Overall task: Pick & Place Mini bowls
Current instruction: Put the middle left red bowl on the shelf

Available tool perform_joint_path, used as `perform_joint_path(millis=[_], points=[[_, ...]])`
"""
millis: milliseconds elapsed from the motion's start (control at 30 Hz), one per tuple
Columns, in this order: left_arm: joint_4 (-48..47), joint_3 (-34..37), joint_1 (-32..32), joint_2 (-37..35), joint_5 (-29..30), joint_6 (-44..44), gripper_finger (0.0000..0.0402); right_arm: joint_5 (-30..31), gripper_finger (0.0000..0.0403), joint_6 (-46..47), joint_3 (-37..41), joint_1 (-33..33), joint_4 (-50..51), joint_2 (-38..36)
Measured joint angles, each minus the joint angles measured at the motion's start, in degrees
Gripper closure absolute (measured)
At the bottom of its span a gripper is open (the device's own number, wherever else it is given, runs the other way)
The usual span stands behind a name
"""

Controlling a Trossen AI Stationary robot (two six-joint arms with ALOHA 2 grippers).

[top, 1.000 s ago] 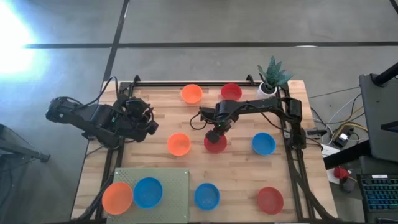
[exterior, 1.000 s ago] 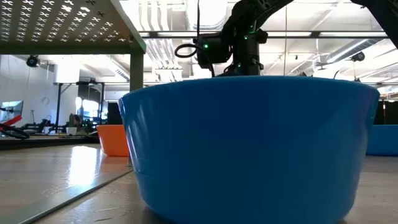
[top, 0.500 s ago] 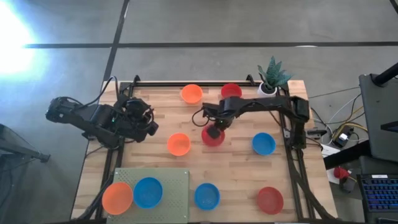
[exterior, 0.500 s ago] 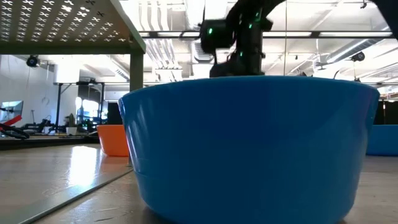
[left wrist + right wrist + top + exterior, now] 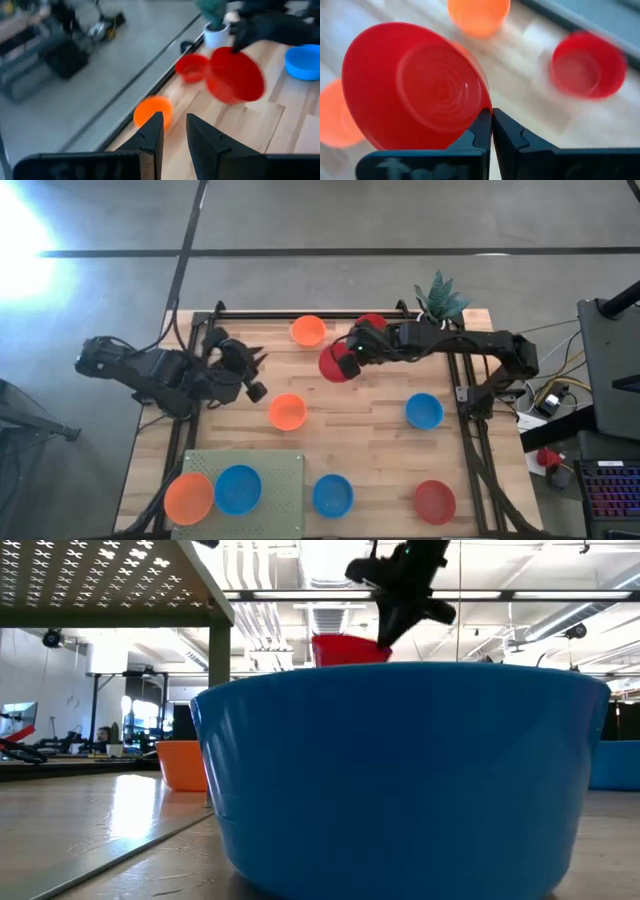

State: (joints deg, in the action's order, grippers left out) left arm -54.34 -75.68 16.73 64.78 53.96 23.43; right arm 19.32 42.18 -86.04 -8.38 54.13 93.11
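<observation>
My right gripper is shut on a red mini bowl and holds it in the air over the far middle of the wooden table. A second red bowl and an orange one rest on their bases near the far edge. More bowls stand apart: orange, blue, blue and red. On the pale perforated shelf sit an orange bowl and a blue one. My left gripper hangs open at the table's left, holding nothing. My right gripper pinches the red bowl's rim between its two fingers, which slant down from the table's right side. The bowl is lifted clear of the table and tipped, with its hollow facing back toward the wrist.
A white pot with a green plant stands at the far right corner, beside the right arm. Black rails run along the table's sides. In the low view, a blue bowl hides most of the table.
My right gripper has risen from the table's middle and gone toward the far edge with the red bowl. The bowl has come clear of the table and tipped onto its side. My left gripper has turned at the wrist and shifted slightly.
</observation>
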Motion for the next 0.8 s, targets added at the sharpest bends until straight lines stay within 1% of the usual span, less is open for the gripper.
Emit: perform_joint_path(millis=[133,233,367,567,667,800], points=[[7.33,0.04,0.0,2.45,0.01,-12.59,0.0323,5.41,0.0395,-3.65,0.0,0.96,-6.1,-1.34],[11.71,0.04,-0.13,4.89,0.0,-17.22,0.0323,8.81,0.0395,-6.81,0.0,1.41,-10.59,-1.8],[16.95,0.09,-0.15,7.81,1.72,-18.28,0.0323,9.37,0.0394,-10.29,0.0,1.66,-14.69,-1.9],[24.77,0.09,-0.55,10.86,5.3,-16.72,0.0323,9.36,0.0394,-13.11,0.0,1.95,-16.98,-1.98],[26.81,0.09,-1.13,12.39,6.55,-15.56,0.0323,9.36,0.0394,-13.74,0.0,2.37,-17.67,-1.98],[27.51,0.09,-2.22,14.18,6.69,-13.3,0.0323,9.34,0.0394,-14.39,0.0,3.14,-17.9,-1.98]])
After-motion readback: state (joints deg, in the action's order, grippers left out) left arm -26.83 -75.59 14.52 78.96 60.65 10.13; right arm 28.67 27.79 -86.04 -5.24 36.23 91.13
